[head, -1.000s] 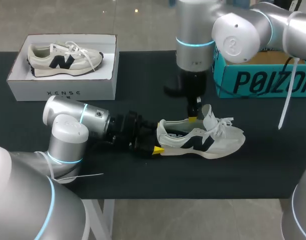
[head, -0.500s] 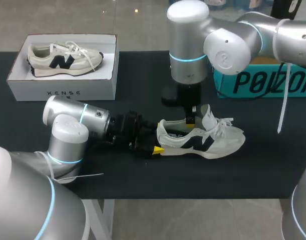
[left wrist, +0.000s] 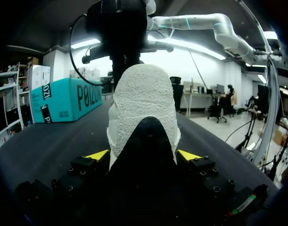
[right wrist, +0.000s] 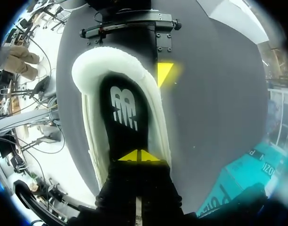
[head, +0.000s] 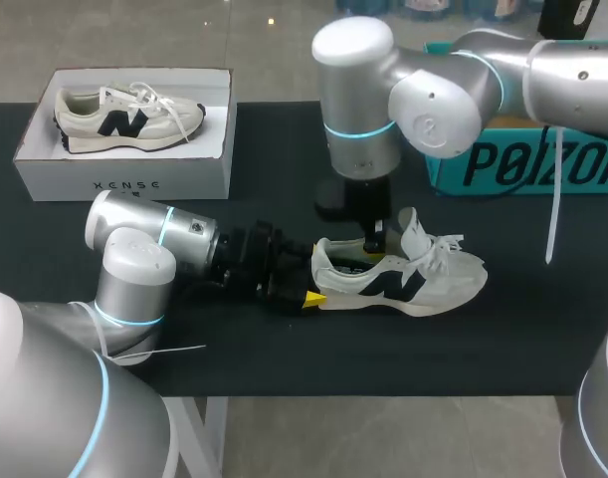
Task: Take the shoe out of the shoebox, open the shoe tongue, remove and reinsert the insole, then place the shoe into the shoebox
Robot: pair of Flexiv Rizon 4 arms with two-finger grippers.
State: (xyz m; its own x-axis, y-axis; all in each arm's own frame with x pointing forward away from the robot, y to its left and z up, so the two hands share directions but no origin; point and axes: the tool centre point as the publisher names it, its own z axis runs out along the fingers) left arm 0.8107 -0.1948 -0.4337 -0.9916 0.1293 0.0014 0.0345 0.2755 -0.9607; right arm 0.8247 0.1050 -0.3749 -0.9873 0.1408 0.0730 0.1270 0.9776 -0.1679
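A cream sneaker (head: 428, 279) with a dark logo lies on its sole on the black table (head: 284, 349), toe to the right, tongue pulled up. My left gripper (head: 318, 281) lies flat behind it and is shut on the heel (left wrist: 144, 99), one yellow tip on each side. My right gripper (head: 373, 242) hangs straight down over the shoe's opening, shut. In the right wrist view its tips (right wrist: 137, 156) sit together just over the black insole (right wrist: 122, 106), which lies flat inside the shoe; whether they touch it I cannot tell. The white shoebox (head: 124, 184) stands at the back left.
A second matching sneaker (head: 124, 115) lies inside the white shoebox. A teal box (head: 522, 159) stands at the back right, just behind my right arm. Bare black table runs along the front edge and between the shoebox and the teal box.
My right arm has swung to the left and its gripper has slid a little left and down over the shoe's opening. The left arm and the shoe have not moved.
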